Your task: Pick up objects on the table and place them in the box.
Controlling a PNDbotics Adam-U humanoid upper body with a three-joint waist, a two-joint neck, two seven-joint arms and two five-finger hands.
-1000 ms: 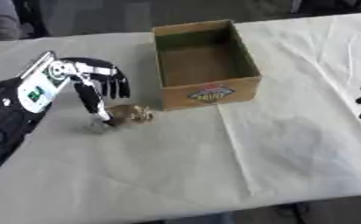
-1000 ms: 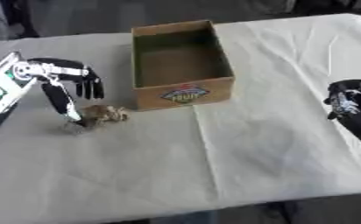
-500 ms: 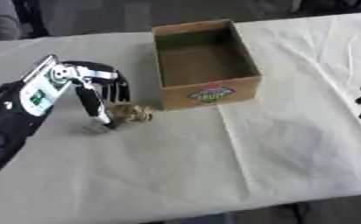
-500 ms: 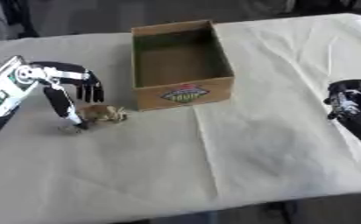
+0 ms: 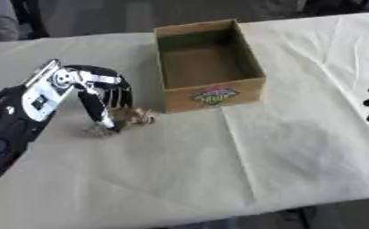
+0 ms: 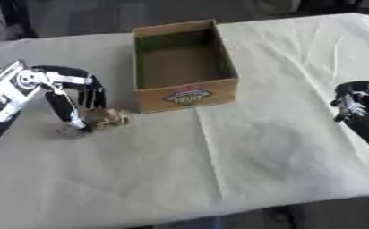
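**Risk of a fumbled pickup beside the box**

Left eye view: left hand (image 5: 101,96) arched over a small brown lump (image 5: 131,116), fingers curled down round it, thumb tip planted on the counter (image 5: 219,179). Hard to tell whether truly pinched. Could slip free on lifting, or catch the near wall of the box (image 5: 211,95) just beyond the fingers.

Right eye view: right hand (image 6: 356,103) idle far off, fingers curled, holding nothing.
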